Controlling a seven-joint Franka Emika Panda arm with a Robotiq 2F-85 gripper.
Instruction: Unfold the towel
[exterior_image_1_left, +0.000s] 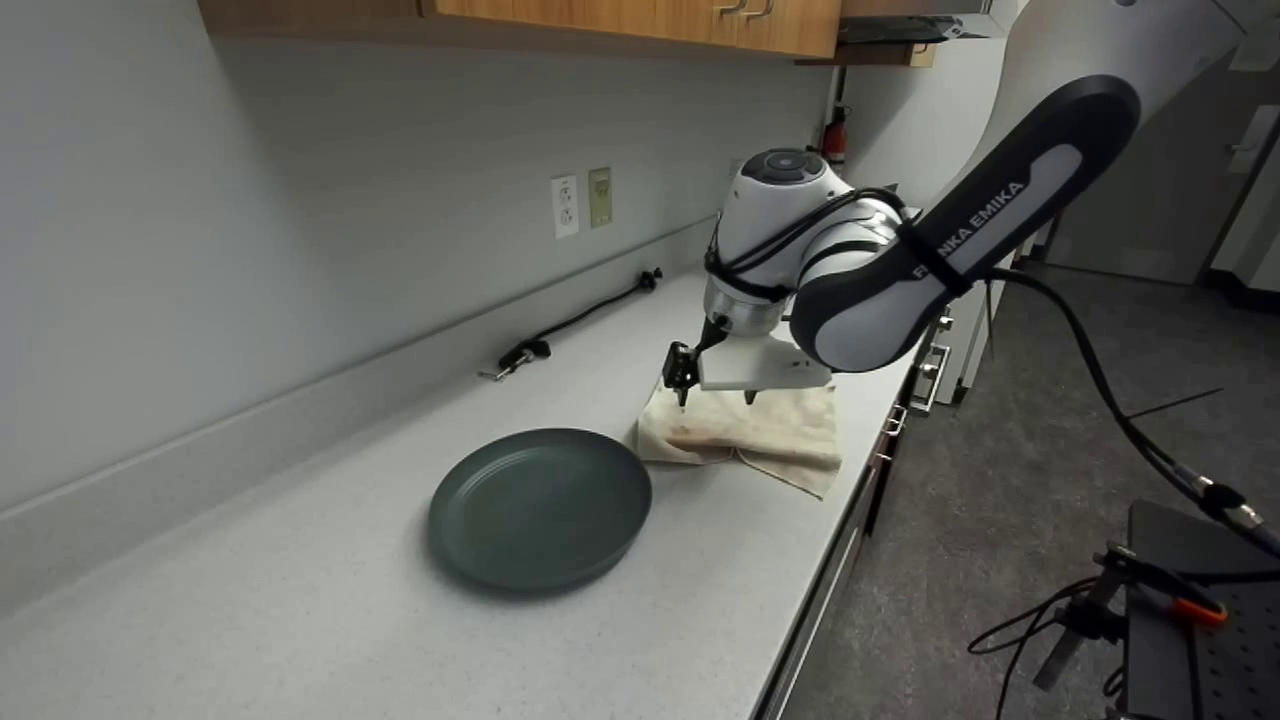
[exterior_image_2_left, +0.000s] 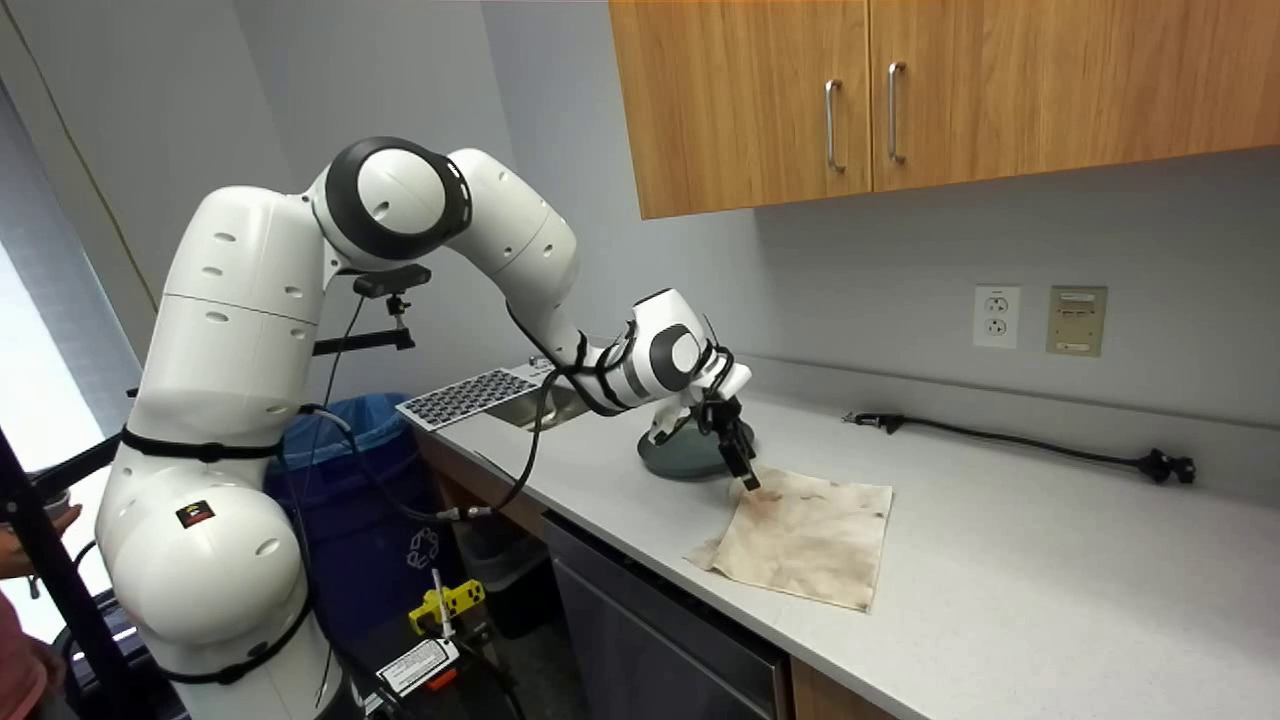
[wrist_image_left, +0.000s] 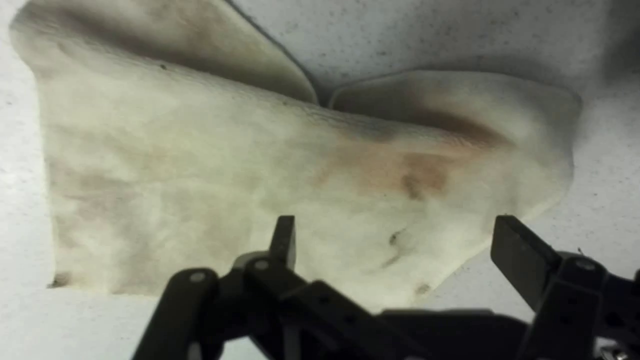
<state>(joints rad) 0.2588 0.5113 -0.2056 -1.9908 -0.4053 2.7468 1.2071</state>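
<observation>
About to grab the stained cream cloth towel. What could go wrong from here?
The open black gripper might pinch several layers: flaps show under the folded edge of the stained cream cloth towel.
The round dark green plate sits close by, so a sideways sweep could knock it.
The towel's corner lies near the front edge of the pale speckled counter, so pulling that way may drag it over.

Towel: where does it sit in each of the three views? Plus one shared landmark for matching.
In an exterior view: towel just right of and below centre.
In an exterior view: towel in the lower half, right of centre.
Wrist view: towel spans most of the picture, running off the top edge.
Shared landmark: gripper, in all three.
</observation>
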